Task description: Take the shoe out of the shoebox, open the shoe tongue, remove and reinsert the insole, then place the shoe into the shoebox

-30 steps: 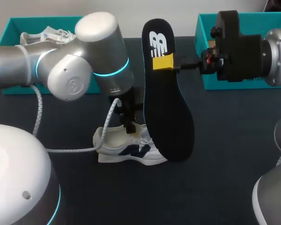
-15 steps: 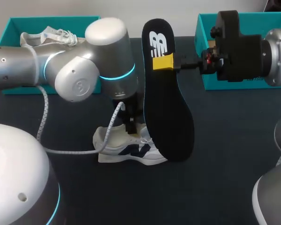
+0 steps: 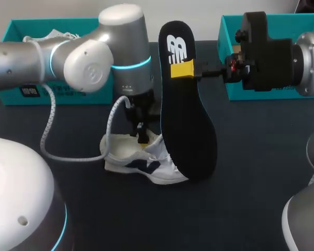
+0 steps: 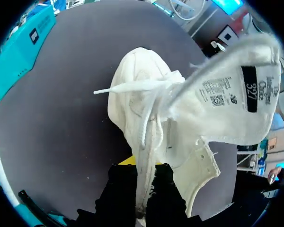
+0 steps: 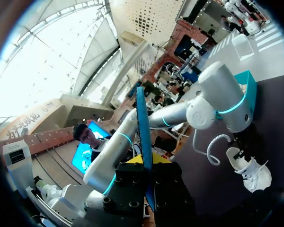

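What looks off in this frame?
Nothing spilled or damaged. The white sneaker with navy logo lies skewed on the dark table, its tongue flipped wide open, the left tool pinching its upper. The black foam insole hangs upright in the right tool, outside the shoe.

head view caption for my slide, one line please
Right tool holds the black insole upright while the left tool grips the upper of the white shoe on the table.
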Controlling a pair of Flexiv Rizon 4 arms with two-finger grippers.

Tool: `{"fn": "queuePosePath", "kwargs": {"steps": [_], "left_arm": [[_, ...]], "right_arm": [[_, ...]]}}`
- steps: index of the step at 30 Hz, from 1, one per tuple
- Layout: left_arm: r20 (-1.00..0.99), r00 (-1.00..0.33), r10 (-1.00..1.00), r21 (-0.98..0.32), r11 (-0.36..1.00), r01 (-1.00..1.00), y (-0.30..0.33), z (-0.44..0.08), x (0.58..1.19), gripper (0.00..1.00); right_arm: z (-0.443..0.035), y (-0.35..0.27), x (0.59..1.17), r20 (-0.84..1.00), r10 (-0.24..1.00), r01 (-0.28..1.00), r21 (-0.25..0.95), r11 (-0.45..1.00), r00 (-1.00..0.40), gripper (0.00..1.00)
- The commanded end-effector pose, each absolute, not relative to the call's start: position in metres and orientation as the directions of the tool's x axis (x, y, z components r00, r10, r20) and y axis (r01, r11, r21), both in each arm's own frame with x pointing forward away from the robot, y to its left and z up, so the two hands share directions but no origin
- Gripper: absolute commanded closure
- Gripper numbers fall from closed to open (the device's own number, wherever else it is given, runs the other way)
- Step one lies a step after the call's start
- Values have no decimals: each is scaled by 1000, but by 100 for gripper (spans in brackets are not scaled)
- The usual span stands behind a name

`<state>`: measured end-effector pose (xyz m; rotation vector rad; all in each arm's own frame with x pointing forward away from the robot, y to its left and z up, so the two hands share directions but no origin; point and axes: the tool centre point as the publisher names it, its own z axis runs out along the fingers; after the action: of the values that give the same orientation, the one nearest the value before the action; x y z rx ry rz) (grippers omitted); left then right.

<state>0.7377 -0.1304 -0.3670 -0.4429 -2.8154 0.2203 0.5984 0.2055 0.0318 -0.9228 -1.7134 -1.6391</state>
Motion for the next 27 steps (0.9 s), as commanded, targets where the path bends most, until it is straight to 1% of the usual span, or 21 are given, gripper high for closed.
{"fn": "queuePosePath", "kwargs": {"steps": [1,2,4,7,8,27], "left_arm": [[383,-600,703,-227,701,676,-129,-347,746,100],[381,-531,756,-239,636,734,-127,-343,747,100],[388,-444,808,-266,559,785,-126,-336,749,100],[391,-332,858,-282,456,844,-125,-326,750,100],[384,-321,866,-278,440,854,-126,-321,751,100],[380,-321,868,-265,434,861,-127,-317,751,100]], "right_arm": [[35,210,588,806,93,803,591,-76,-585,100],[35,210,588,806,93,803,591,-76,-585,100],[35,210,588,806,93,803,591,-76,-585,100],[35,210,588,806,93,803,591,-76,-585,100],[35,210,588,806,93,803,591,-76,-585,100],[35,210,588,806,93,803,591,-76,-585,100]]}}
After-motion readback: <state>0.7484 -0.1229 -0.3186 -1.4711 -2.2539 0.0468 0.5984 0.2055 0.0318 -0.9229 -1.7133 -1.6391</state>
